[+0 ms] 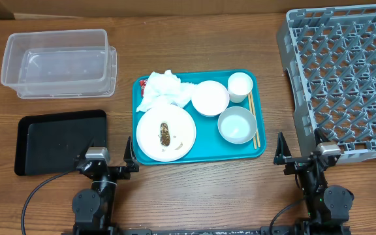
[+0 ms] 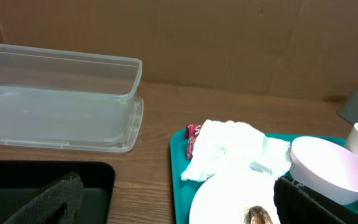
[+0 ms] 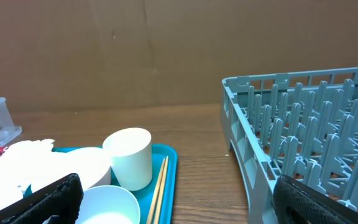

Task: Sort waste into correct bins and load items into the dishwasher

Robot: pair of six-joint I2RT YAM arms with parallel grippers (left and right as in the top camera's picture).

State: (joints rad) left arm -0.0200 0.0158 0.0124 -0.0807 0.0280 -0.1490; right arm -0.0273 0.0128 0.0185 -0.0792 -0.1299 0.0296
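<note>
On the teal tray (image 1: 261, 149) lie crumpled white napkins (image 1: 165, 91), a red wrapper (image 1: 143, 83), a white plate (image 1: 183, 134) with a brown food scrap (image 1: 165, 132), two pale bowls (image 1: 210, 98) (image 1: 237, 124), a white cup (image 1: 240, 85) and chopsticks (image 1: 253, 121). The clear tub (image 1: 57, 62) and black tray (image 1: 57, 140) sit to the left, the grey dish rack (image 1: 344, 72) to the right. My left gripper (image 1: 108, 159) is open near the table's front edge, between black tray and plate (image 2: 229, 196). The right gripper (image 1: 302, 155) hangs open between chopsticks (image 3: 157, 193) and rack (image 3: 303, 130).
A brown cardboard wall backs the table in both wrist views. Bare wood lies between the teal tray and the rack, and between the tub (image 2: 55, 93) and the napkins (image 2: 235, 152). The rack's front corner is close to my right finger.
</note>
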